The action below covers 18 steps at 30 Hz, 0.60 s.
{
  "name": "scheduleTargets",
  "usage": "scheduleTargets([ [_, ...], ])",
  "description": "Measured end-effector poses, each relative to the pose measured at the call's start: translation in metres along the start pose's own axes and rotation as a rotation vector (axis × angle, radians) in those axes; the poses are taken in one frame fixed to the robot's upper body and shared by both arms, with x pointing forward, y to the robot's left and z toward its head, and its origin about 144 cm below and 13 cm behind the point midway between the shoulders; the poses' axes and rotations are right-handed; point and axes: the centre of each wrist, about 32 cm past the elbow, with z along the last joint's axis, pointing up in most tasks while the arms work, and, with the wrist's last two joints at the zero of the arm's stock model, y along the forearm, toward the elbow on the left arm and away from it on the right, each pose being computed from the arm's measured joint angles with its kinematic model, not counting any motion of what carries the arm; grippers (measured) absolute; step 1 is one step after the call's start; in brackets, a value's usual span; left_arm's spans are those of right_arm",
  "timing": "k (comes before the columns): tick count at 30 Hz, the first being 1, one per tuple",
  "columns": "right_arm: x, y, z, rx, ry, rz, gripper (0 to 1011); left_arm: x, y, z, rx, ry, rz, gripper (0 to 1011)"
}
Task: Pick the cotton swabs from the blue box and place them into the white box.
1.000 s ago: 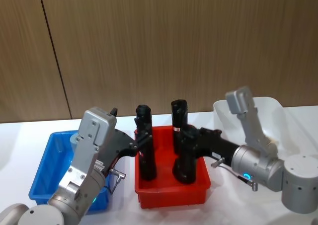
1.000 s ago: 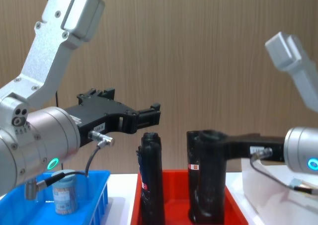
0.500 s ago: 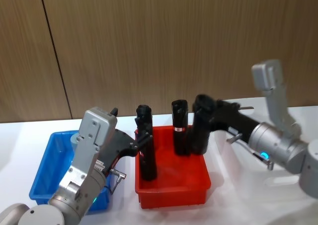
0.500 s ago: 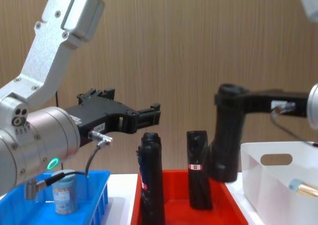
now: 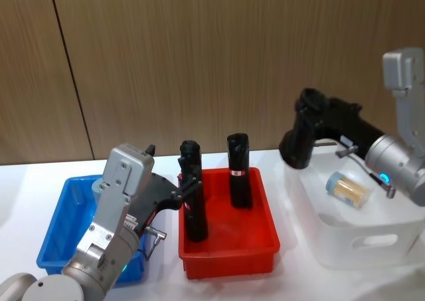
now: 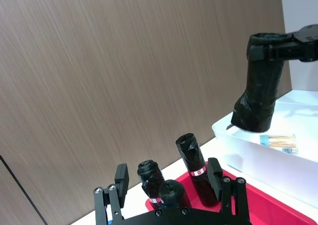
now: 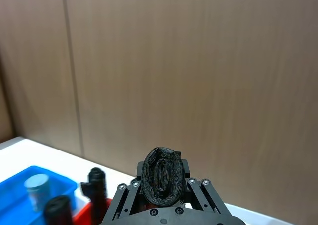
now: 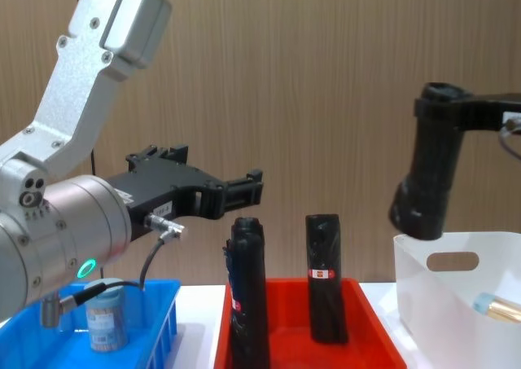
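Observation:
One of the cotton swabs, a clear jar (image 5: 346, 189) with a pale blue lid, lies on its side in the white box (image 5: 358, 244). Another jar (image 8: 104, 315) stands in the blue box (image 5: 63, 229), partly behind my left arm. My right gripper (image 5: 308, 103) is shut on the top of a black tube (image 5: 299, 141) and holds it in the air over the white box's far-left corner. My left gripper (image 5: 180, 189) hangs open and empty between the blue box and the red tray (image 5: 229, 251), its fingers (image 6: 120, 177) spread wide.
Three black tubes (image 5: 190, 198) (image 5: 239, 171) stand upright in the red tray between the two boxes. A wooden wall closes off the back of the white table. The white box's oval handle cutout (image 8: 452, 261) faces me.
My right gripper has lifted a black tube out of the red tray and carried it up and to the right, over the white box. The left arm has stayed still.

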Motion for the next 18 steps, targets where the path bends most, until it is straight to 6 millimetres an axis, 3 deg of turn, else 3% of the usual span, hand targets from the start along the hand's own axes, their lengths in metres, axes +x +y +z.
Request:
scheduleTargets([
  [18,0.033,0.008,-0.026,-0.046,-0.046,-0.153,357,0.000,0.000,0.000,0.000,0.000,0.000,1004],
])
